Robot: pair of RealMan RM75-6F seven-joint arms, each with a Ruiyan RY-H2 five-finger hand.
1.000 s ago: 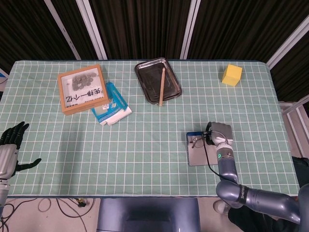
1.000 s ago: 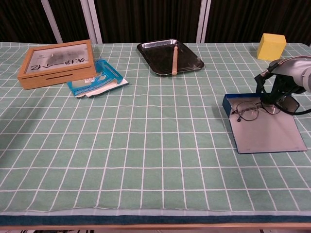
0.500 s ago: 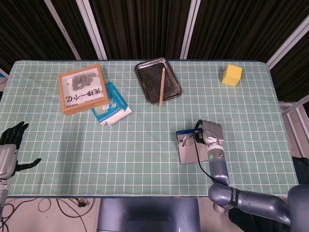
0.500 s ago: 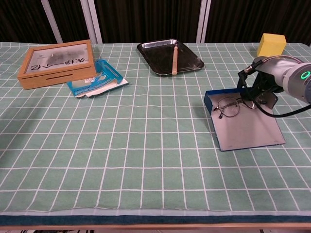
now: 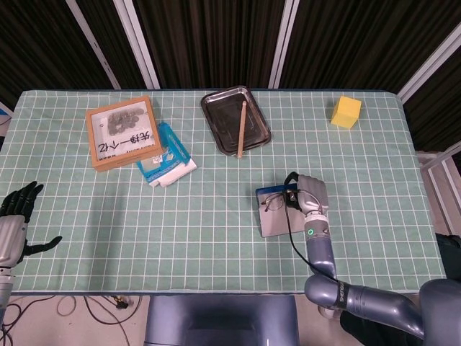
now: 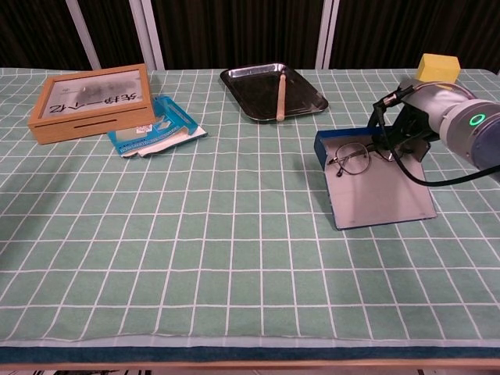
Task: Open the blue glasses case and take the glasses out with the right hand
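The blue glasses case [image 5: 276, 223] [image 6: 383, 201] lies open and flat on the green cloth, grey lining up. The glasses [image 5: 273, 202] [image 6: 350, 159] lie in its far part against the blue wall. My right hand [image 5: 307, 193] [image 6: 412, 125] is at the case's far right corner. Its dark fingers [image 6: 396, 143] are curled down onto the right end of the glasses and grip the case's far blue wall there. My left hand [image 5: 17, 218] hangs off the table's left edge with fingers spread, holding nothing; the chest view does not show it.
A wooden box [image 5: 124, 132] [image 6: 92, 98] and a blue packet [image 5: 166, 155] [image 6: 156, 125] sit at the far left. A metal tray [image 5: 223, 114] [image 6: 250, 87] with a wooden stick [image 5: 241, 128] [image 6: 280, 96] is at the back centre. A yellow block [image 5: 346, 112] [image 6: 436, 69] stands far right.
My right hand has moved left and a little farther away, and the open case with the glasses in it has slid along with it. The left hand has not moved.
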